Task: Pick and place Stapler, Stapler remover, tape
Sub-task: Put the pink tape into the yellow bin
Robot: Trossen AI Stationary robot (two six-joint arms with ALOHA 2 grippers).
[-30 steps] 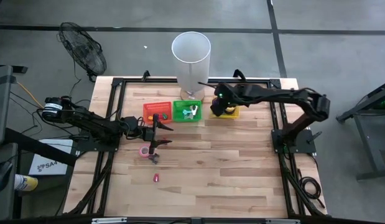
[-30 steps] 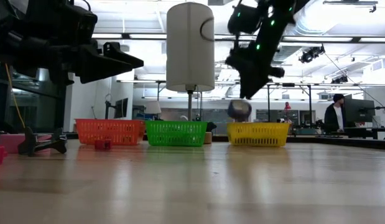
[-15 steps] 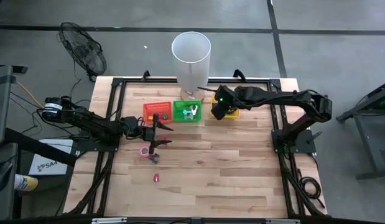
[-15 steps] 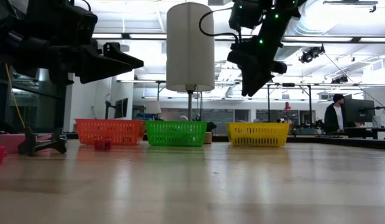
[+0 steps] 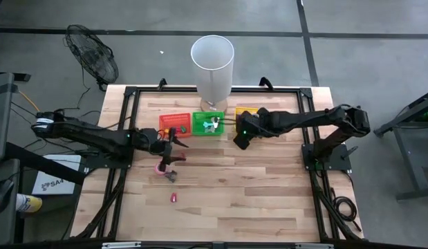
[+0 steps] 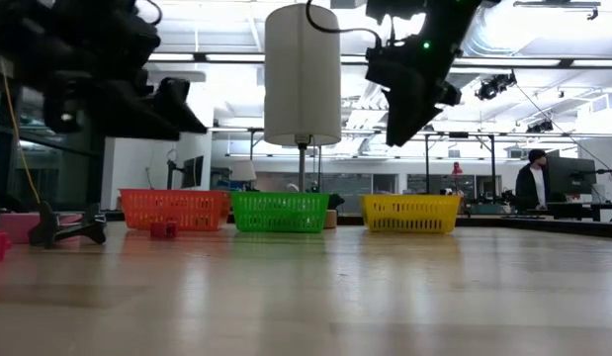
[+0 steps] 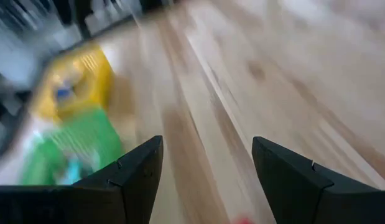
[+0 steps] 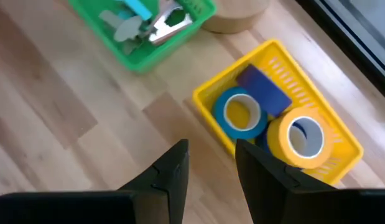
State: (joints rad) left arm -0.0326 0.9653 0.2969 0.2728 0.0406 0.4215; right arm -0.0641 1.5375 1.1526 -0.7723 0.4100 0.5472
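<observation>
The pink tape roll (image 5: pixel 160 167) lies flat on the table, with a small dark item (image 5: pixel 171 177) just near of it and a small red item (image 5: pixel 173 198) nearer still. My left gripper (image 5: pixel 176 147) is open above the table beside the pink roll, touching nothing. My right gripper (image 5: pixel 239 142) is open and empty, hovering on the near side of the yellow basket (image 8: pixel 280 57). That basket holds a blue tape roll (image 8: pixel 241 115), a yellow-orange roll (image 8: pixel 301 140) and a dark blue block (image 8: pixel 262 87). The green basket (image 8: pixel 148 53) holds staple removers.
Red (image 5: pixel 175 123), green (image 5: pixel 208 123) and yellow (image 5: pixel 245 111) baskets stand in a row near the far edge. A tall white cylinder (image 5: pixel 213 63) rises behind the green one. Bare wood stretches toward the near edge. A person (image 6: pixel 531 183) stands in the room beyond.
A tape roll that was just below my right gripper dropped into the yellow basket. The right gripper then rose and drew back from over the basket toward the near edge. My left gripper tipped its fingers downward and is still moving; the pink roll stayed put.
</observation>
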